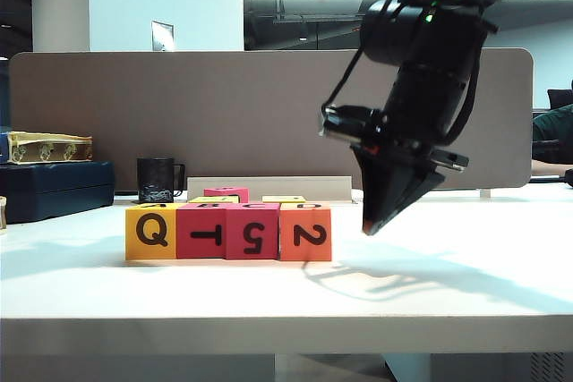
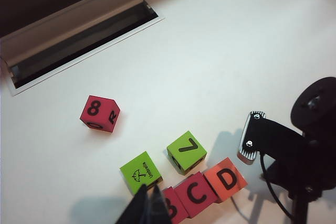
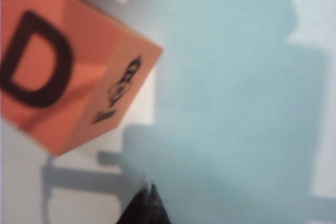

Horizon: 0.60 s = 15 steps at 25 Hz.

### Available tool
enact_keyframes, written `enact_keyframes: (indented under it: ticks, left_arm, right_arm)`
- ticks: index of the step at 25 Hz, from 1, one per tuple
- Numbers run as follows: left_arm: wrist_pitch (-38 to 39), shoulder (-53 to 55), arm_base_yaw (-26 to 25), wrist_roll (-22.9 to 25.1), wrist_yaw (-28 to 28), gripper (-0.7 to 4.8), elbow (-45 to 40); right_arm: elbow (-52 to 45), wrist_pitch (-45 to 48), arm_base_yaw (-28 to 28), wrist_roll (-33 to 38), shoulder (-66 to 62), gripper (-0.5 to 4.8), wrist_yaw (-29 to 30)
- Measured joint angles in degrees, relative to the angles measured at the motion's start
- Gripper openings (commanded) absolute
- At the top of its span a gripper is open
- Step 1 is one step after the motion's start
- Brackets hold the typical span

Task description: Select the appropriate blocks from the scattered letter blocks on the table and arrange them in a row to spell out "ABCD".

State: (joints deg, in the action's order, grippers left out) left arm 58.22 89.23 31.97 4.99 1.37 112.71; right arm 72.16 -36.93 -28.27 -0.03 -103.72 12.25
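Note:
On the white table (image 1: 448,292) four blocks stand touching in a row: yellow-orange Q (image 1: 150,232), magenta T (image 1: 201,232), magenta 5 (image 1: 252,232), salmon-orange 2 (image 1: 306,233). From above their tops read B (image 2: 173,208), C (image 2: 195,195) and D (image 2: 227,179). The yellow block is out of the left wrist view. My right gripper (image 1: 369,228) hangs shut and empty just right of the salmon block (image 3: 63,77), tips (image 3: 147,187) close over the table. My left gripper (image 2: 149,190) is shut and empty, high above the row's B end, and does not show in the exterior view.
Behind the row lie a magenta 8/R block (image 2: 100,113) and two lime-green blocks, one with an umbrella (image 2: 140,171), one marked 7 (image 2: 186,151). A cable slot (image 2: 79,30) runs along the table's back. A black mug (image 1: 157,179) and a dark box (image 1: 54,187) stand back left.

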Motion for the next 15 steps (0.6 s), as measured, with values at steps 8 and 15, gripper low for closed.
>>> enact_keyframes:
  ticks: [8, 15]
  left_arm:
    - [0.1, 0.0, 0.0, 0.4, 0.0, -0.06, 0.0]
    - [1.3, 0.0, 0.0, 0.4, 0.0, -0.06, 0.0]
  right_arm:
    - [0.0, -1.0, -0.8, 0.0, 1.0, -0.02, 12.6]
    - [0.0, 1.7, -2.5, 0.0, 1.0, -0.02, 11.4]
